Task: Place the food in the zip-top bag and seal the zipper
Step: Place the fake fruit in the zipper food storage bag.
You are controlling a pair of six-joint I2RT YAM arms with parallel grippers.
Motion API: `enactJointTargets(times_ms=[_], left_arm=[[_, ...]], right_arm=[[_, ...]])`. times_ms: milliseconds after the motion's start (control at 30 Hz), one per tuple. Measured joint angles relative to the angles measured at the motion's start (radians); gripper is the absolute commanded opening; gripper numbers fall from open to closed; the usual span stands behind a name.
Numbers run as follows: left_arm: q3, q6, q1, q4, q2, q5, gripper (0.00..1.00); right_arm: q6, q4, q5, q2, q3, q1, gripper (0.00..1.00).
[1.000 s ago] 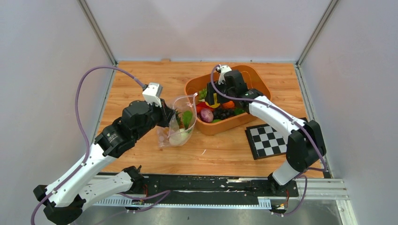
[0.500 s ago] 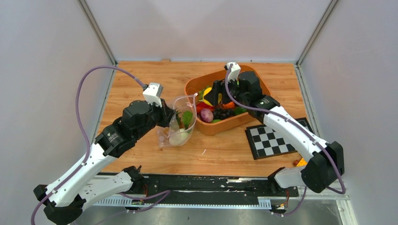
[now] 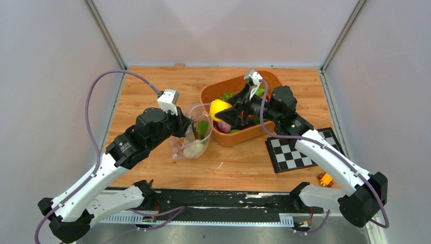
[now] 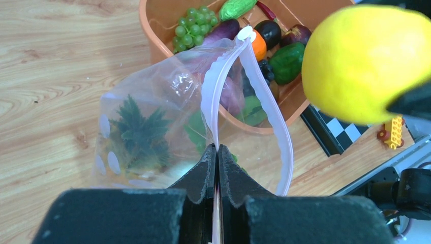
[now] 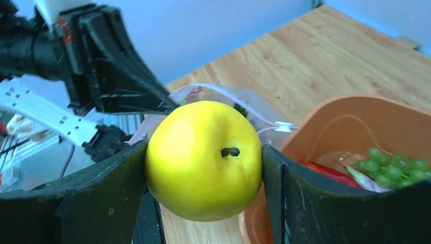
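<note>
A light wooden table [image 3: 152, 86] is walled by pale panels on three sides. The biggest object on it is an orange plastic tub [image 3: 239, 138] at the back right. It holds toy food: green grapes [image 4: 195, 23], a purple eggplant [image 4: 223, 30], an orange [image 4: 259, 46] and a green pepper [image 4: 287, 61]. A black-and-white checkerboard [image 3: 295, 150] lies flat just right of the tub's near corner. The zip-top bag [image 3: 195, 137] stands upright against the tub's left wall with its mouth gaping upward. Inside it are a green leafy piece [image 4: 140, 132] and, lower down, a white radish [image 3: 193, 148]. The zipper [image 4: 277, 122] curves open in two pale pink strips, not pressed together. The left gripper [image 4: 217, 152] has its black fingers pinched tight on the near strip of the bag's rim, holding it up. The right gripper [image 5: 204, 148] reaches in from the tub side with its jaws spread wide and clamped on a round yellow toy fruit [image 3: 219, 109] – one pad on each side. The fruit hangs in the air over the tub's left edge, just beside the bag's mouth and not inside it. A small yellow-red toy block [image 3: 325, 179] sits near the table's right front edge, past the checkerboard.
</note>
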Motion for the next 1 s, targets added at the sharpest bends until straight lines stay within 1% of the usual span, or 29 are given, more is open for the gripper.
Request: enactJointTargets(times_ms=[133, 333, 467, 567, 667, 733, 800, 900, 1000], left_arm=[[0.000, 0.000, 0.000, 0.005, -0.001, 0.000, 0.07], [0.000, -0.001, 0.000, 0.005, -0.004, 0.000, 0.07], [0.000, -0.001, 0.000, 0.005, -0.006, 0.001, 0.07], [0.000, -0.002, 0.000, 0.005, -0.010, 0.004, 0.07], [0.000, -0.002, 0.000, 0.005, -0.016, 0.006, 0.07], [0.000, -0.002, 0.000, 0.005, -0.021, 0.007, 0.07], [0.000, -0.002, 0.000, 0.005, -0.026, 0.007, 0.07], [0.000, -0.002, 0.000, 0.005, -0.030, 0.007, 0.07], [0.000, -0.002, 0.000, 0.005, -0.031, 0.008, 0.07]], right_arm=[[-0.051, -0.007, -0.029, 0.002, 0.002, 0.061, 0.56], [-0.128, -0.022, -0.030, 0.016, 0.032, 0.160, 0.57], [-0.173, -0.029, -0.001, 0.040, 0.056, 0.204, 0.57], [-0.224, -0.078, 0.058, 0.076, 0.093, 0.239, 0.59], [-0.282, -0.140, 0.155, 0.117, 0.128, 0.273, 0.62], [-0.311, -0.171, 0.204, 0.138, 0.140, 0.286, 0.64], [-0.337, -0.202, 0.244, 0.153, 0.143, 0.296, 0.68], [-0.359, -0.230, 0.264, 0.159, 0.143, 0.304, 0.74], [-0.370, -0.229, 0.263, 0.159, 0.143, 0.311, 0.78]])
